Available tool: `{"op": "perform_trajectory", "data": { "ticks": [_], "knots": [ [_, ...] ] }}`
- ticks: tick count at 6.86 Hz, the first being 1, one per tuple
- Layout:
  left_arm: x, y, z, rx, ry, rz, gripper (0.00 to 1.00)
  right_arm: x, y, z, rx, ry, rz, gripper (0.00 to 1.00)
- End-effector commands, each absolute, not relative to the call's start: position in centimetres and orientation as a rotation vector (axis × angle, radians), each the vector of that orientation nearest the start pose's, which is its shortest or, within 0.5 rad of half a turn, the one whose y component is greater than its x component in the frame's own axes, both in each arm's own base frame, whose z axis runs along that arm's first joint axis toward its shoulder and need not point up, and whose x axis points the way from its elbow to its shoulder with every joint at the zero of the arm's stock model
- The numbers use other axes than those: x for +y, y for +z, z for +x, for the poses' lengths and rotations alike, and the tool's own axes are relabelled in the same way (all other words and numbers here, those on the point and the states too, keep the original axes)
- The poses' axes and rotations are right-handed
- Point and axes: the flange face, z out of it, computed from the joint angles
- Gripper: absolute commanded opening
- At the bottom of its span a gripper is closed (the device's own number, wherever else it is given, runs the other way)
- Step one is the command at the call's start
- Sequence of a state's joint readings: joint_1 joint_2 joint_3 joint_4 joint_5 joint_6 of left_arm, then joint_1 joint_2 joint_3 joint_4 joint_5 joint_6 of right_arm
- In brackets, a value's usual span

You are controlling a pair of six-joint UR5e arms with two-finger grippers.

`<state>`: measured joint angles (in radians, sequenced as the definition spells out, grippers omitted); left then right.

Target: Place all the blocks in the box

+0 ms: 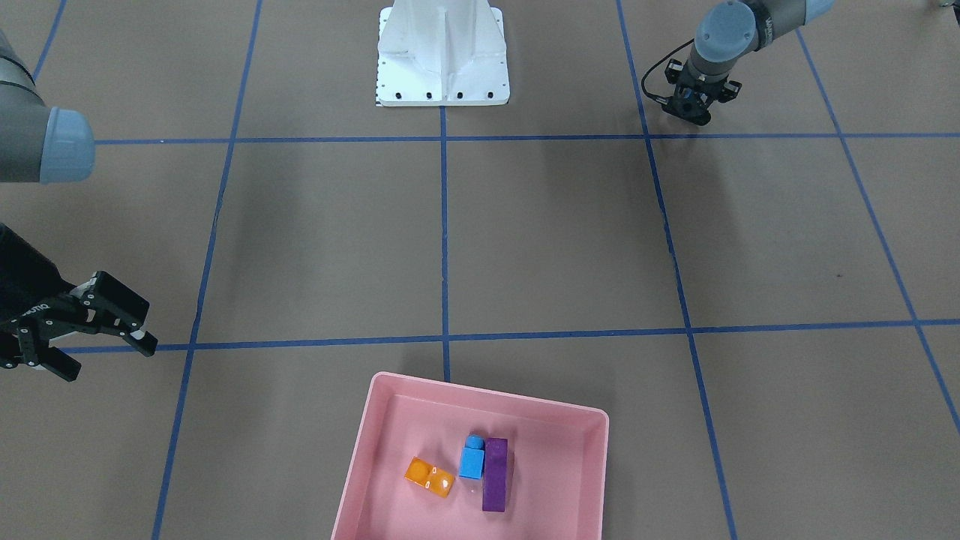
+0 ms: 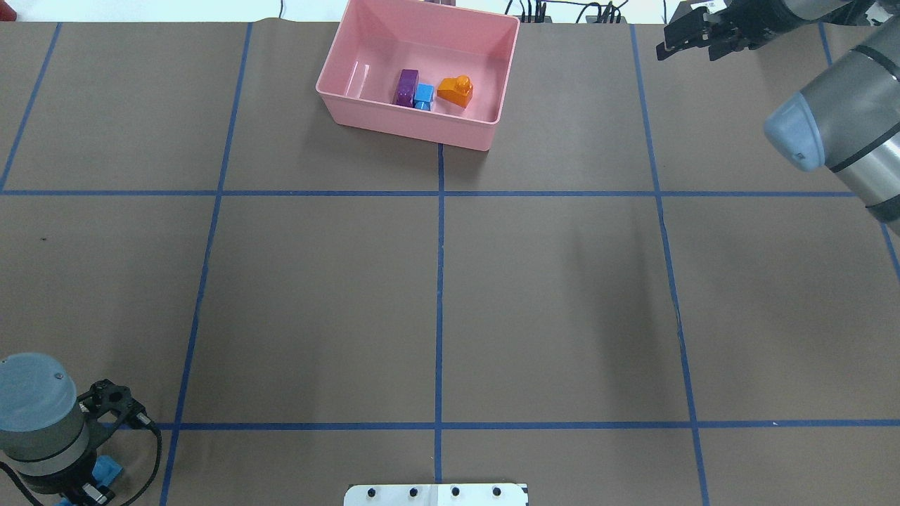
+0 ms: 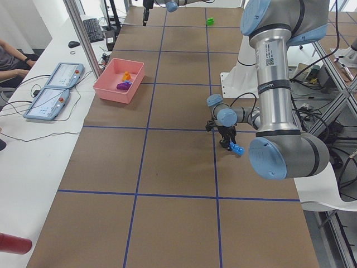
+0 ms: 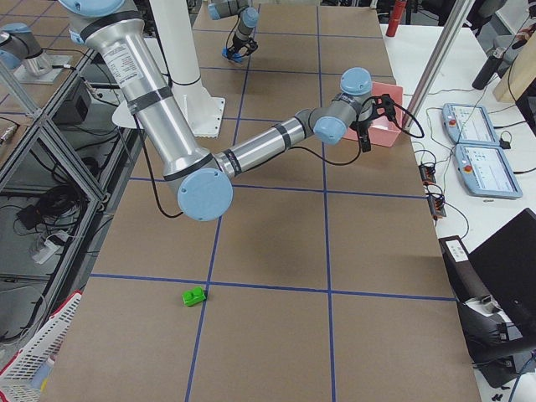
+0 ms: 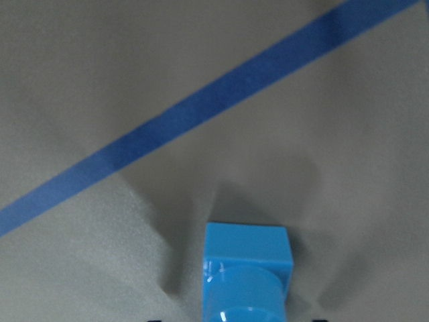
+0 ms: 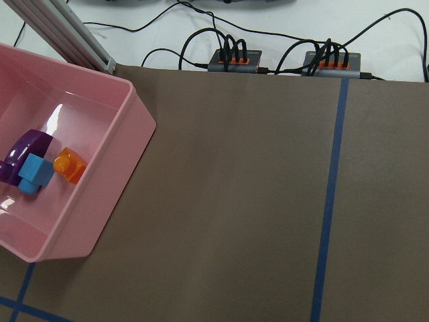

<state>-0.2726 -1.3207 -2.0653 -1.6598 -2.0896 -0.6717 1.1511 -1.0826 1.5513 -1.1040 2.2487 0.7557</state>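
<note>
Closing on the long blue bar [image 5: 247, 282], the left gripper [image 1: 694, 114] hangs low near the robot's base, well apart from the pink box [image 2: 415, 133]. Lift, carry over the wall, and release low beside the orange block [image 2: 455, 91], purple block [image 2: 406, 87] and small blue block [image 2: 424, 93]. The right gripper [image 1: 111, 360], spread and empty, hovers near the box; the green cube [image 4: 194, 296] lies far off.

From overhead, we find the left gripper [image 2: 98, 485] mostly hidden under its own wrist [image 2: 35, 414], and the blue studded plastic brick [image 2: 105, 469] it is about to grip shows only in part. Its wrist view cuts that brick off at the bottom edge. The front view crops the shallow pink plastic tray [image 1: 358, 465] at the bottom. The small green plastic cube [image 4: 194, 296] is too small to read studs.
</note>
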Motion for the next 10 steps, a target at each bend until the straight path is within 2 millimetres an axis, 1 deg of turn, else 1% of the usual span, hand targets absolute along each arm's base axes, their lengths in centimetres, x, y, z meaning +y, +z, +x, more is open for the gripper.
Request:
{"op": "perform_trajectory", "data": {
  "ticks": [1,2,3,4,5,6,7,8,9,10],
  "knots": [
    [-18.9,51.4,34.8,0.584,0.687,-0.232,0.0,-64.3,32.7,-20.1,-1.014,-0.008,0.402,0.99],
    [-18.5,49.3,32.9,0.614,0.69,-0.219,0.0,-64.0,34.1,-19.3,-1.006,0.004,0.393,0.99],
    [-17.8,46.5,30.3,0.644,0.694,-0.203,0.0,-62.2,36.5,-18.2,-0.998,-0.023,0.382,0.99],
    [-18.3,44.1,29.1,0.656,0.671,-0.206,0.0,-59.6,39.7,-16.9,-0.978,-0.04,0.366,0.99],
    [-19.8,42.3,28.9,0.714,0.627,-0.229,0.0,-57.9,41.4,-16.3,-0.97,-0.041,0.347,0.99],
    [-24.0,38.9,28.8,0.808,0.551,-0.15,0.0,-56.8,43.6,-16.0,-0.967,-0.037,0.309,0.99],
    [-28.3,35.9,28.6,0.88,0.484,-0.076,0.0,-55.4,45.7,-15.1,-0.961,-0.024,0.28,0.99],
    [-33.1,33.2,27.7,0.944,0.409,-0.01,0.0,-53.1,48.2,-13.5,-0.942,-0.006,0.255,0.99],
    [-37.8,31.3,26.0,1.013,0.34,0.009,0.0,-51.5,51.3,-10.9,-0.907,-0.025,0.258,0.99],
    [-41.0,30.2,24.8,1.036,0.295,0.039,0.0,-50.1,54.0,-8.4,-0.873,-0.056,0.268,0.99]
  ]
}}
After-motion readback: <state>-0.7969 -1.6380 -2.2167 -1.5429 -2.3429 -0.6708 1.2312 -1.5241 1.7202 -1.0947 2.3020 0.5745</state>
